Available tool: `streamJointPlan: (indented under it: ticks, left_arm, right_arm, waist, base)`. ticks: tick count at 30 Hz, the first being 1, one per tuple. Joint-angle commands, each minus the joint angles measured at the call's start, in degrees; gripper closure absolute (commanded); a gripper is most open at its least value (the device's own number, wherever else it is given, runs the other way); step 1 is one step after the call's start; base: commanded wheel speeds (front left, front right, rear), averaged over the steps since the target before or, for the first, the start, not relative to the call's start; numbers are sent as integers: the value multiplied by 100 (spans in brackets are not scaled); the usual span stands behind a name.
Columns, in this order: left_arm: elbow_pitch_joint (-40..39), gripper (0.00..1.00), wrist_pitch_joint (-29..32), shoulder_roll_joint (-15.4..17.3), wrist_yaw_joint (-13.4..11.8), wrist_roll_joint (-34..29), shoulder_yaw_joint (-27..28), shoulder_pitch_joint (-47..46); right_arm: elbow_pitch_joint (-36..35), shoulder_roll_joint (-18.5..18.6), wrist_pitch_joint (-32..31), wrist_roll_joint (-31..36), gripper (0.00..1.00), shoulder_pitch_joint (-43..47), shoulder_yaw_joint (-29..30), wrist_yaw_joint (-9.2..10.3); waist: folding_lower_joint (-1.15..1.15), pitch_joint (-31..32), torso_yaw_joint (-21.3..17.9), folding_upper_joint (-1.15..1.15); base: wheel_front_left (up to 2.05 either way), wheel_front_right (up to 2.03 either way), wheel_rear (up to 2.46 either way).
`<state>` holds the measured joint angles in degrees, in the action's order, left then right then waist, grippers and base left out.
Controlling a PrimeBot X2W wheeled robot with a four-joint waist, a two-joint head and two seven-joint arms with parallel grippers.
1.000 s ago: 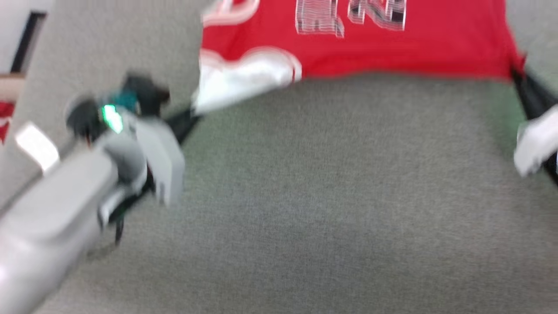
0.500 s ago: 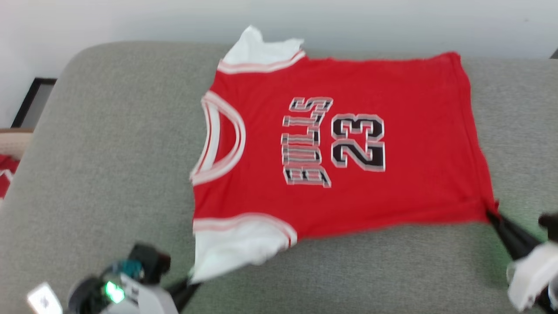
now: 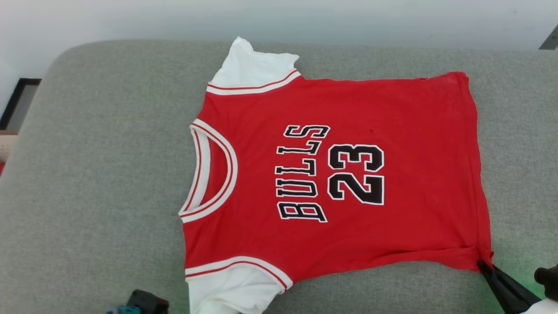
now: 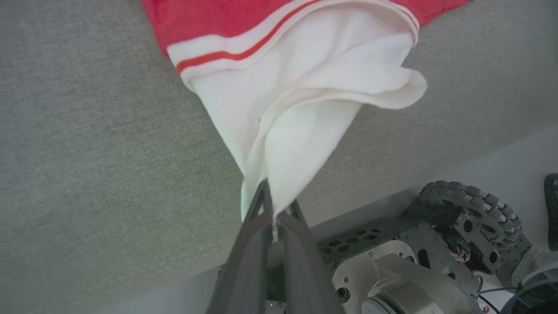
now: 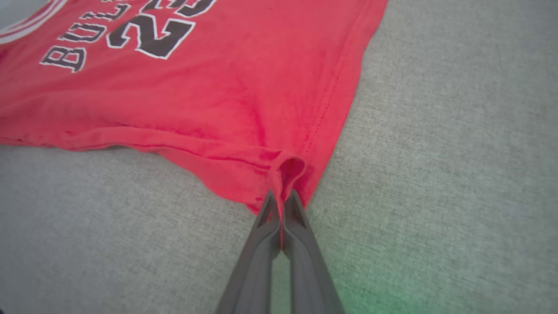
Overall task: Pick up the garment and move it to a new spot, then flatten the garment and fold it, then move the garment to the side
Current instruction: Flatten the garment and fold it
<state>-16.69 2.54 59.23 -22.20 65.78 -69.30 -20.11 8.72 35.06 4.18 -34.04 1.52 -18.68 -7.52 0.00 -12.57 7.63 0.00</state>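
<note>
The garment (image 3: 340,109), a bright red shirt with black lettering, lies spread flat on a grey cushion (image 3: 100,174), neckline to the left and hem to the right. My left gripper (image 4: 272,205) is shut on the tip of the near white sleeve (image 4: 305,87), which is drawn into a cone toward the cushion's near edge. That sleeve (image 3: 226,292) runs off the bottom of the head view. My right gripper (image 3: 484,264) is shut on the near hem corner, where the red cloth (image 5: 218,87) puckers around the fingertips of the right gripper (image 5: 282,198).
A pale wall stands behind the cushion. A dark frame (image 3: 17,100) stands at the far left. Below the cushion's near edge, the left wrist view shows my wheeled base (image 4: 471,209) on a pale floor. Bare cushion lies to the left and right of the shirt.
The head camera has tilted up, so most of the shirt has come into view and the arms have slipped toward the bottom edge. Both grippers stay shut on the cloth.
</note>
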Motion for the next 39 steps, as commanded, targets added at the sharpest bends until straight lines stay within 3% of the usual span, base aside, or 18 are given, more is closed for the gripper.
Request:
streamJointPlan:
  ticks: [1, 11, 17, 25, 31, 39]
  left_arm:
    - [-25, 100, 2, 69, -45, 41, 31, 44]
    - [-351, 100, 82, 811, -161, -412, 464, -657]
    - [-227, 100, 562, 951, 195, -978, 718, -1600]
    - [850, 100, 1087, 217, 1196, -1489, 772, -2781]
    - [1911, 100, 1239, -417, 1828, -1458, 660, -3213]
    - [2939, 97, 1652, -982, 2332, -956, 498, -3236]
  right_arm:
    - [-82, -52, -43, 63, 100, 92, 60, 5]
    - [-965, -166, -561, 157, 100, -60, 699, 6]
    - [-1204, -154, -1052, 184, 100, -674, 751, 6]
    - [-763, -261, -1559, 328, 100, -1695, 591, 6]
    - [-293, -404, -1899, 375, 100, -2192, 441, 6]
    - [72, -516, -2248, 184, 100, -2460, 187, 6]
  waist:
    - [0, -54, -45, 0]
    - [0, -301, -235, 0]
    - [0, -529, -299, 0]
    - [0, -880, -330, 0]
    - [0, -1091, -358, 0]
    - [0, -1178, -394, 0]
  base:
    - [0, 0, 0]
    - [0, 0, 0]
    - [0, 0, 0]
    - [0, 0, 0]
    - [0, 0, 0]
    - [0, 0, 0]
